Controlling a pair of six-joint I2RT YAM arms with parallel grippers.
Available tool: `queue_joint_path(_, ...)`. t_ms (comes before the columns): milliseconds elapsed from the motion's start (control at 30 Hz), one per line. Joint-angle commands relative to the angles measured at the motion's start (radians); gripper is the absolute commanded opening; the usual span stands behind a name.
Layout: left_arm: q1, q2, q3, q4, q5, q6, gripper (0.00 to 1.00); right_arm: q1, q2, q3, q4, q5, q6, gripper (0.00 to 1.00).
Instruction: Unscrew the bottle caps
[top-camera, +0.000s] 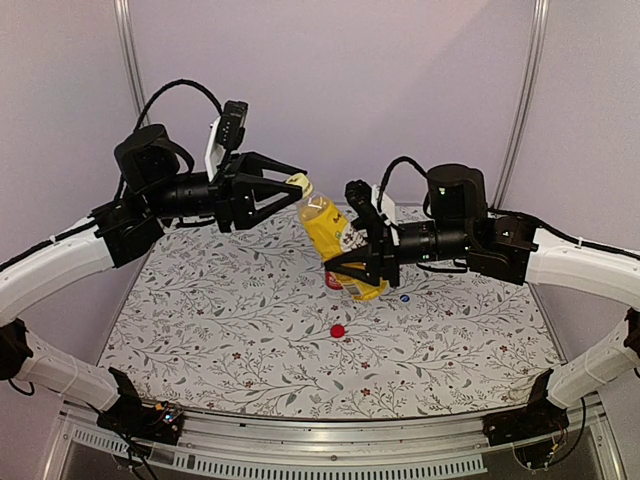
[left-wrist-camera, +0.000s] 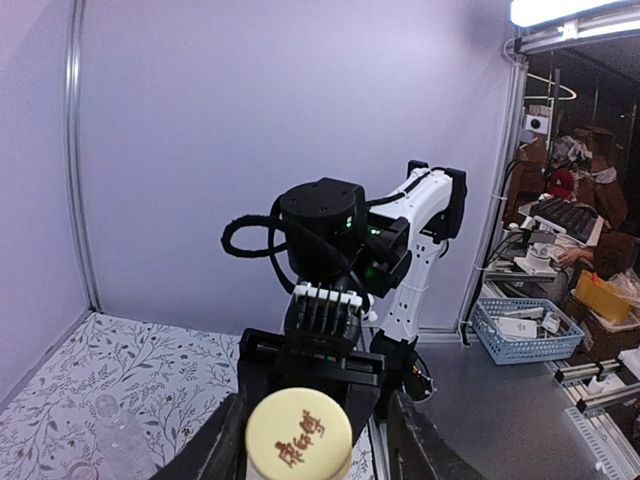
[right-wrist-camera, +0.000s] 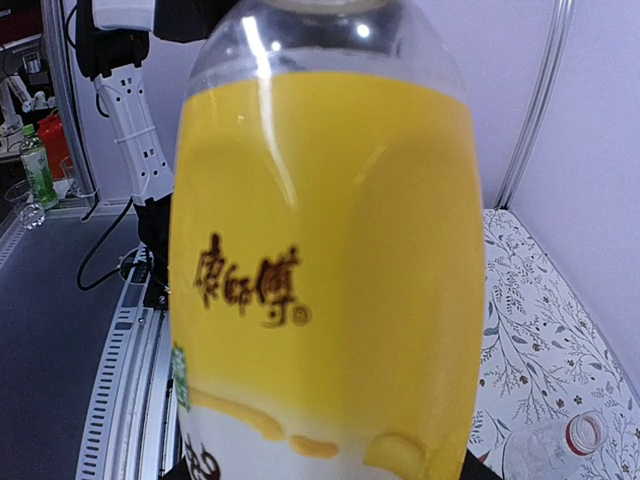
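Observation:
My right gripper (top-camera: 356, 252) is shut on the bottle of yellow liquid (top-camera: 337, 243) and holds it tilted above the table; this bottle (right-wrist-camera: 320, 250) fills the right wrist view. Its yellow cap (top-camera: 299, 184) sits on the neck. My left gripper (top-camera: 296, 187) is open with its fingers on either side of the yellow cap (left-wrist-camera: 298, 435), the right finger clearly apart from it. A red cap (top-camera: 338, 330) and a blue-white cap (top-camera: 405, 297) lie loose on the table. A clear bottle with a red neck ring (right-wrist-camera: 562, 445) lies on the cloth.
The table has a floral cloth (top-camera: 220, 330). A red-labelled bottle (top-camera: 333, 282) shows partly behind the held bottle. Another clear bottle (left-wrist-camera: 110, 430) shows in the left wrist view. Purple walls enclose the back and sides.

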Motion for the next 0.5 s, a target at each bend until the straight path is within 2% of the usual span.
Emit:
queue_joint_path(0,0.017,0.014,0.015,0.031,0.018,-0.014,0.46,-0.008,0.007,-0.015,0.021,-0.012,0.011,0.36)
queue_joint_path(267,0.02,0.021,0.019,0.033,0.018,-0.025,0.34,-0.008,0.004,-0.018,0.019,0.001,0.011,0.36)
queue_joint_path(467,0.019,0.018,0.024,0.035,-0.024,-0.063,0.16,-0.008,0.008,-0.007,0.0,0.061,0.012,0.35)
